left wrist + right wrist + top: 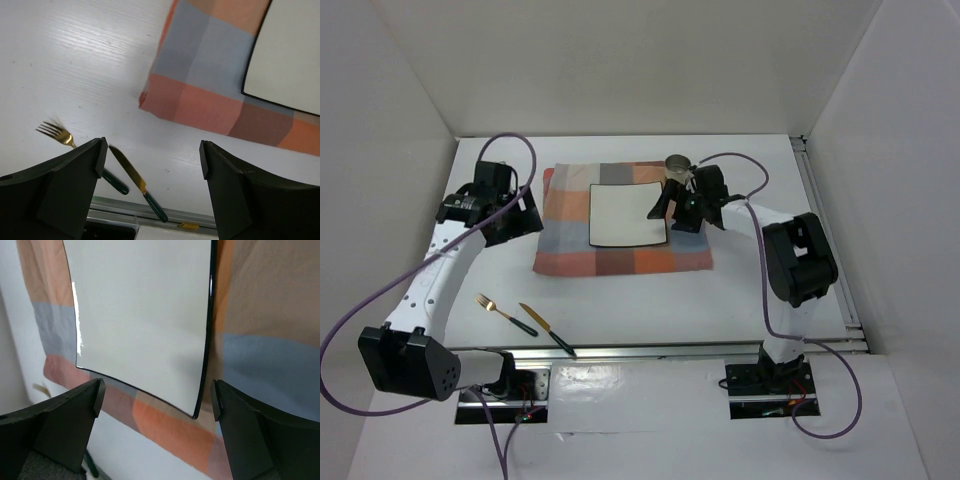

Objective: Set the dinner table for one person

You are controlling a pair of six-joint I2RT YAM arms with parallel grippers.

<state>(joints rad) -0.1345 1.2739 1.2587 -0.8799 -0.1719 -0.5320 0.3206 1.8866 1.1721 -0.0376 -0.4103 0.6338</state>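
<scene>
The white dinner table (740, 290) carries an orange-blue-grey checked cloth (620, 255) with a square white plate (627, 215) on it. A small metal cup (677, 164) stands at the cloth's far right corner. A gold fork (496, 307) and a gold knife (548, 330), both with dark green handles, lie near the front left edge. My left gripper (528, 215) hovers open and empty left of the cloth. My right gripper (672, 212) hovers open and empty over the plate's right edge. The left wrist view shows the fork (57, 132), the knife (135, 180) and the cloth corner (200, 95).
An aluminium rail (670, 350) runs along the table's front edge and another down its right side (830, 240). White walls enclose the table on three sides. In the right wrist view the plate (145, 315) lies on the cloth (260, 355) between my open fingers.
</scene>
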